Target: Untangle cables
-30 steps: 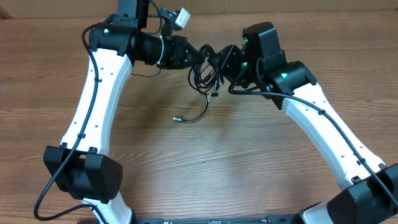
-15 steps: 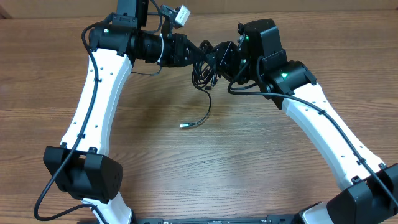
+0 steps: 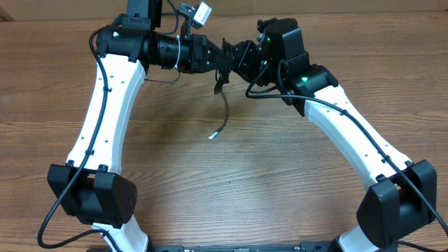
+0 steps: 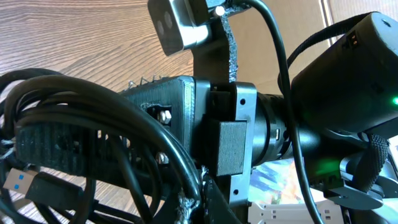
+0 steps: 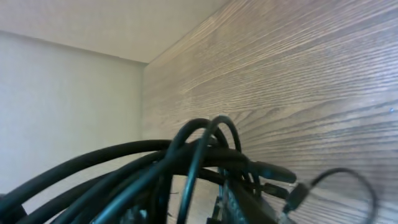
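The cables [image 3: 225, 64] form a black tangle held above the table's far side, between my two grippers. My left gripper [image 3: 215, 56] is shut on the tangle from the left. From the right, my right gripper [image 3: 236, 57] presses into the same tangle. One loose strand [image 3: 225, 110] hangs down to a silver tip [image 3: 213, 136] over the wood. In the left wrist view, cable loops [image 4: 81, 115] cross a ribbed finger [image 4: 59, 146] of the right gripper, with a blue-tongued plug [image 4: 18, 180] below. The right wrist view shows cables [image 5: 186, 155] arching over its own jaws, which they hide.
The wooden table [image 3: 231, 182] stretches toward the near edge. A beige wall [image 3: 350, 7] runs along the far edge, just behind both grippers. Thicker black cords [image 3: 105, 84] run along the white arms. The right arm's wrist camera [image 4: 177, 22] sits close to the left gripper.
My right gripper has carried the tangle toward the far edge and slightly left. The tangle is now pinched tighter between the grippers. The hanging strand's tip has shifted right.
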Robot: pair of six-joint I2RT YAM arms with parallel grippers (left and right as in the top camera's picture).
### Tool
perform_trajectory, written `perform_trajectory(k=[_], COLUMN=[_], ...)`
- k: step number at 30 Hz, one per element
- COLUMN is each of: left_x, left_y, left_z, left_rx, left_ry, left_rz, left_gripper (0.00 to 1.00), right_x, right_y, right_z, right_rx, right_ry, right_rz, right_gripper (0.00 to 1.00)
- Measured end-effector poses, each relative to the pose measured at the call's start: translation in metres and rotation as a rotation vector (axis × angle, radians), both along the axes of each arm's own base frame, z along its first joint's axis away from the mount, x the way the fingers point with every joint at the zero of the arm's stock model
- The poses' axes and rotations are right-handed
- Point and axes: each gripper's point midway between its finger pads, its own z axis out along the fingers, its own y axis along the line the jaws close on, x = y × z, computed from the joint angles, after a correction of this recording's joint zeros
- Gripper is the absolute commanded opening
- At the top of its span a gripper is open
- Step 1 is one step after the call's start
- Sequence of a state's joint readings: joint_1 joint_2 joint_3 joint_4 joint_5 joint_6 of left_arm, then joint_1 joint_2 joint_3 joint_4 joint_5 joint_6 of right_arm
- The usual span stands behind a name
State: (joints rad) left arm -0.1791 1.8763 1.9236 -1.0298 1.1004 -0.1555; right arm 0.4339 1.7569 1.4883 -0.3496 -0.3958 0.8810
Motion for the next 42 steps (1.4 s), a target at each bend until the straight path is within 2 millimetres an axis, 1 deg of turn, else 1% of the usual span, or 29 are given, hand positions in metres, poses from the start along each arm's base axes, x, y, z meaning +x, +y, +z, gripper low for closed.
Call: perform_trajectory(k=[2,6,9,10,13,15,17,19,21,23,24,25,27,28,29,30,32,33,35,37,38,41,42], left_x=[0.0,0.004,0.01,0.013,0.016,0.019,0.023,0.025,0.027,0.027,0.028,0.029,0.03,0.031,0.031,0.031,0.033,0.033,0.034,0.034,0.034,0.034,0.033], left_y=[-0.001,0.003,0.016,0.023,0.048,0.065,0.088,0.101,0.108,0.116,0.12,0.123,0.125,0.126,0.127,0.127,0.126,0.124,0.119,0.112,0.108,0.095,0.092], left_z=[-0.001,-0.01,-0.031,-0.042,-0.07,-0.082,-0.092,-0.097,-0.098,-0.1,-0.101,-0.102,-0.104,-0.104,-0.104,-0.104,-0.103,-0.103,-0.102,-0.1,-0.099,-0.094,-0.094], left_rx=[0.008,0.061,0.185,0.262,0.463,0.577,0.704,0.773,0.813,0.858,0.876,0.893,0.909,0.914,0.919,0.922,0.919,0.913,0.895,0.866,0.847,0.787,0.774], left_ry=[0.0,0.008,0.029,0.036,0.066,0.077,0.076,0.071,0.063,0.055,0.05,0.043,0.037,0.035,0.033,0.03,0.017,0.007,-0.019,-0.046,-0.058,-0.095,-0.1], left_rz=[0.002,0.035,0.107,0.146,0.246,0.31,0.387,0.425,0.445,0.46,0.465,0.467,0.468,0.471,0.473,0.473,0.464,0.449,0.411,0.369,0.346,0.282,0.268], left_gripper=[0.04,0.04,0.04,0.04,0.04,0.04,0.04,0.04,0.04,0.04,0.04,0.04,0.04,0.04,0.04,0.04,0.04,0.04,0.04,0.04,0.04,0.04,0.04], right_x=[-0.001,-0.003,-0.006,-0.006,-0.011,-0.015,-0.021,-0.031,-0.041,-0.049,-0.051,-0.056,-0.059,-0.062,-0.063,-0.068,-0.074,-0.078,-0.08,-0.083,-0.084,-0.084,-0.084], right_y=[-0.001,-0.006,-0.019,-0.027,-0.047,-0.064,-0.083,-0.099,-0.112,-0.127,-0.137,-0.152,-0.168,-0.18,-0.186,-0.204,-0.221,-0.232,-0.242,-0.245,-0.246,-0.248,-0.248], right_z=[-0.002,-0.01,-0.023,-0.026,-0.024,-0.009,0.017,0.042,0.065,0.079,0.083,0.084,0.082,0.077,0.074,0.061,0.049,0.042,0.036,0.029,0.025,0.011,0.009], right_rx=[-0.017,-0.057,-0.098,-0.113,-0.14,-0.143,-0.133,-0.111,-0.083,-0.065,-0.063,-0.063,-0.068,-0.076,-0.084,-0.109,-0.138,-0.165,-0.195,-0.222,-0.233,-0.266,-0.273], right_ry=[-0.011,-0.001,0.049,0.059,0.082,0.066,0.026,-0.015,-0.051,-0.068,-0.065,-0.05,-0.023,0.006,0.023,0.089,0.147,0.179,0.195,0.219,0.232,0.269,0.273], right_rz=[0.011,0.021,0.011,0.005,-0.013,-0.033,-0.058,-0.072,-0.075,-0.093,-0.112,-0.14,-0.174,-0.199,-0.216,-0.267,-0.314,-0.342,-0.361,-0.358,-0.354,-0.336,-0.33], right_gripper=[0.04,0.04,0.04,0.04,0.04,0.04,0.04,0.04,0.04,0.04,0.03,0.04,0.04,0.04,0.04,0.04,0.04,0.04,0.04,0.04,0.09,0.18,0.22])
